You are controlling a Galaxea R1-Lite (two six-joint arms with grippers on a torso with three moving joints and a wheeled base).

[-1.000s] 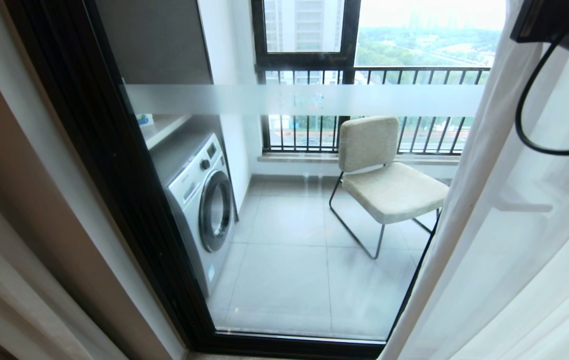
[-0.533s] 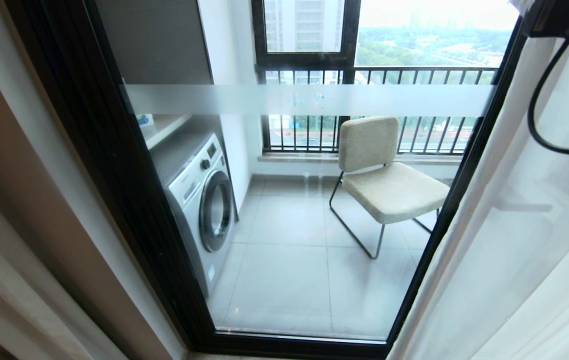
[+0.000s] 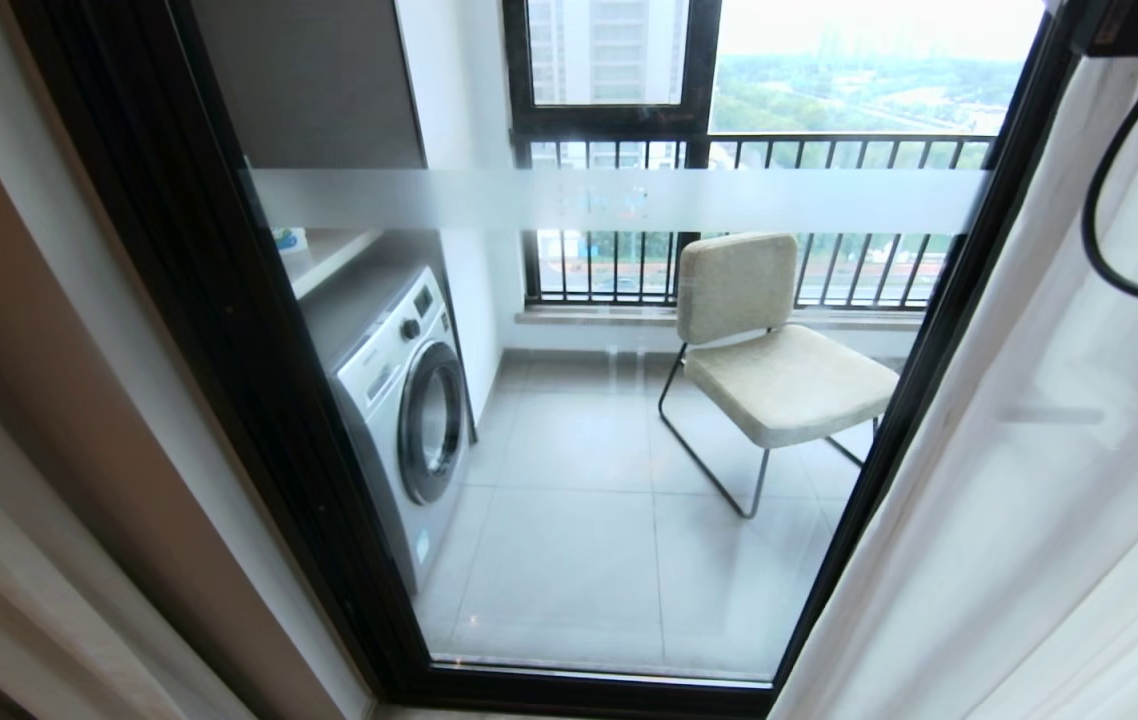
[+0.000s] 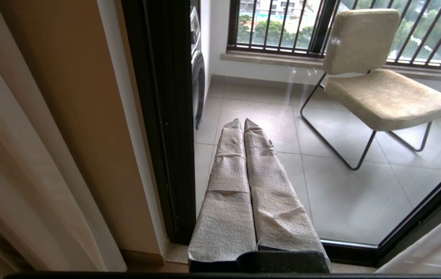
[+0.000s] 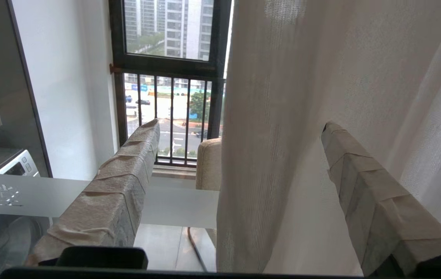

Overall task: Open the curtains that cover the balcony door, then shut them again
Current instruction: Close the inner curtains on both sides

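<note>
The balcony door (image 3: 229,330) filled the middle of the head view, its thick dark frame slanting from upper left to lower centre, with a frosted band (image 3: 619,200) running across the glass. Through it lay a grey tiled floor (image 3: 579,540), a washing machine (image 3: 404,405) at centre left under a shelf, a beige chair (image 3: 769,360) on thin black legs right of centre, and a black railing (image 3: 729,220) with trees and tower blocks beyond at the top.

The curtains were drawn apart: the sheer white layer (image 3: 1039,450) hung down the right side of the frame, its edge beside the door's right-hand upright, and a cream layer (image 3: 19,520) stood along the left edge.

The right pincer (image 5: 240,128) stood wide open, one taped finger (image 5: 119,186) before the glass and the other against the sheer cloth, whose edge hung loose between them, gripped by neither. Only its arm's dark body and a looping black cable (image 3: 1109,220) showed in the head view's upper right corner. The left pincer (image 4: 243,123) was closed on nothing, pointing at the door's lower glass.
</note>
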